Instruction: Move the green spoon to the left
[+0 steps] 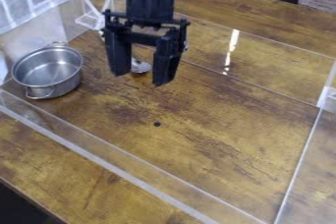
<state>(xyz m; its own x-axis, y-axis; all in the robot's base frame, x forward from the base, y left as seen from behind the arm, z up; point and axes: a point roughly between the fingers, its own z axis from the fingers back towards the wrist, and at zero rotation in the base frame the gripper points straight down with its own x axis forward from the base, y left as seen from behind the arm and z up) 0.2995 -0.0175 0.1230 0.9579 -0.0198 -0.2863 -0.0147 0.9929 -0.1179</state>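
My gripper hangs from the dark arm over the back left of the wooden table. Its two black fingers point down and stand apart, so it is open. Between the fingers, low near the table, a small pale silver bit shows, which looks like the bowl of the green spoon. The yellow-green handle is hidden behind the gripper. I cannot tell whether the fingers touch the spoon.
A round steel pot stands at the left, close to the gripper's left finger. Clear plastic walls fence the work area along the front, right and back left.
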